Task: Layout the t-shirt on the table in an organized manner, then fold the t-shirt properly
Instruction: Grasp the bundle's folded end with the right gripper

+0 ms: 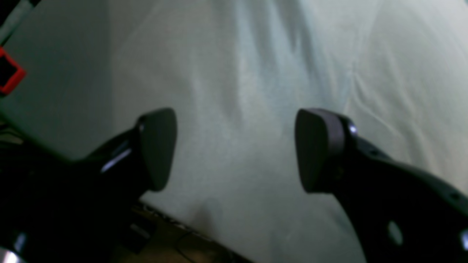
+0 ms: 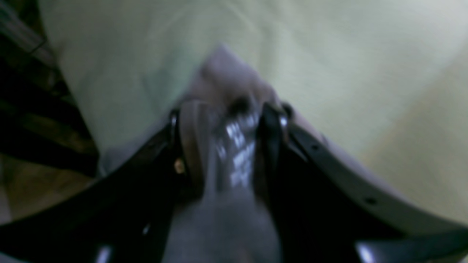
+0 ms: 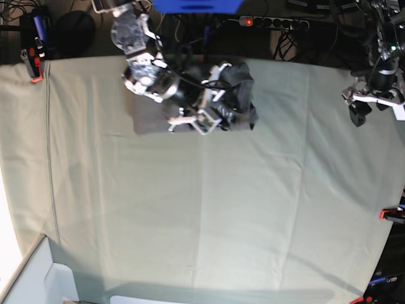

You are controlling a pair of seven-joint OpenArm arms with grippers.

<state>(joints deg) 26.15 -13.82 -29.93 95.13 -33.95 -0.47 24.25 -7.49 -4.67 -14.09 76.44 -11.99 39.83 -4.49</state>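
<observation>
At the far left edge of the base view a red-orange clamp (image 3: pixel 36 75) pins the pale green cloth of the table (image 3: pixel 190 209), and a white object at the bottom left corner is cut off by the frame, so what it is cannot be told. Moving right, the right gripper (image 3: pixel 204 120) reaches down over the far part of the table, and its arm and wrist cover much of the t-shirt (image 3: pixel 147 117), which lies bunched near the far edge; only a grey patch at the arm's left and darker folds at its right show, so the shirt's outline, sleeves and neck cannot be made out. In the right wrist view the picture is badly blurred, yet the right gripper (image 2: pixel 226 120) is seen with its jaws pressed onto a wad of grey t-shirt (image 2: pixel 223 219) fabric that fills the gap between them; a small glinting patch there is too smeared to read. Further right the table lies bare and creased. At the far right the left gripper (image 3: pixel 359 107) hangs by the table's edge, well apart from the shirt and partly cut off by the frame. The left wrist view shows the left gripper (image 1: pixel 236 149) with its jaws spread wide, nothing between them but creased cloth below, and a blurred clamp (image 1: pixel 9 73) at the frame's left edge.
</observation>
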